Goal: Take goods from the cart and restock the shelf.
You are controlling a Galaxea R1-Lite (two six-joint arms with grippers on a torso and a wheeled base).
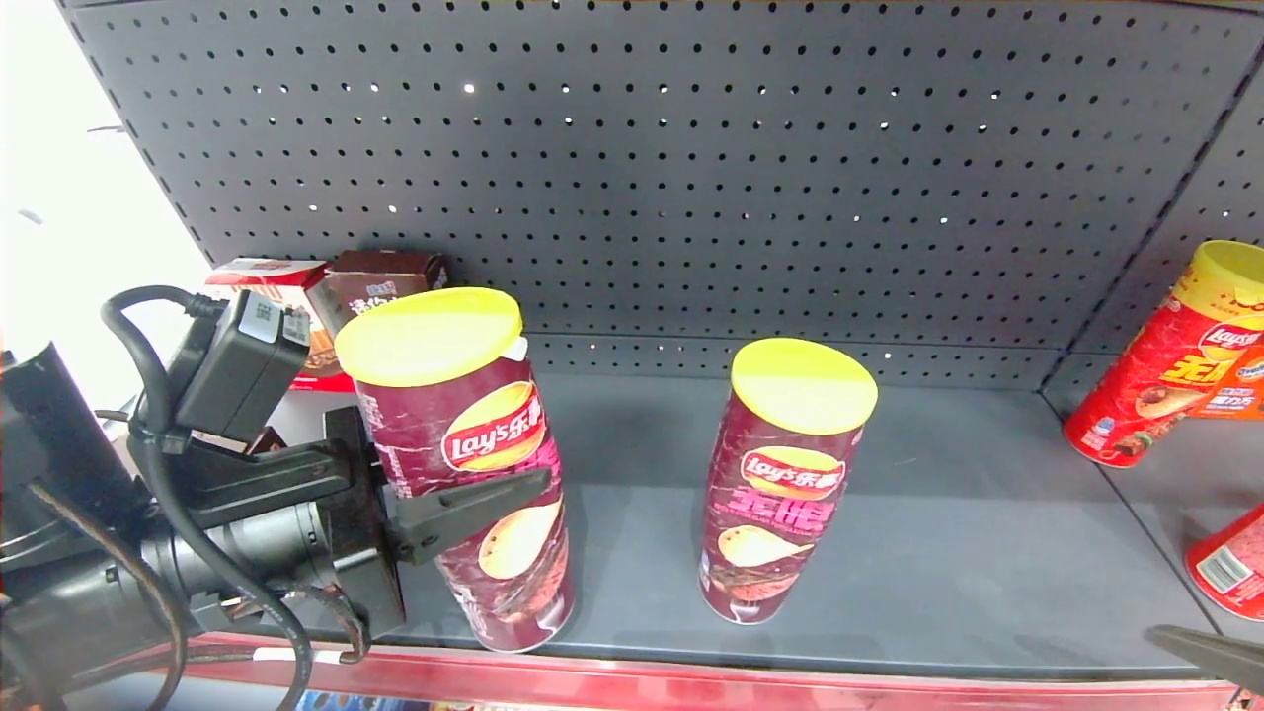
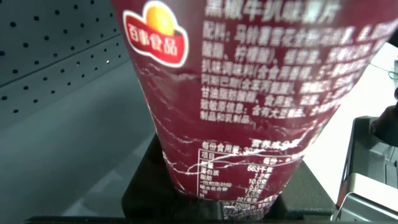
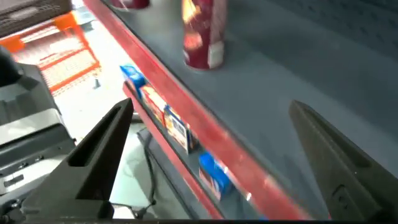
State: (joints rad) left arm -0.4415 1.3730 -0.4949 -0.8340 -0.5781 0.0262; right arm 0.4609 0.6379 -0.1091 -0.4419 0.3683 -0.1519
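Observation:
My left gripper is shut on a maroon chip can with a yellow lid. The can stands slightly tilted, with its base at the left front edge of the grey shelf. In the left wrist view the can's printed side sits close between the jaws. A second, matching can stands upright mid-shelf, a short gap to the right of the held one. My right gripper hangs open and empty just off the shelf's front right edge; one fingertip pokes into the head view's bottom right corner.
Red and brown boxes lie at the back left against the pegboard wall. Beyond a divider on the right, a red chip can stands and so does another. A red rail lines the front. An orange cart sits below.

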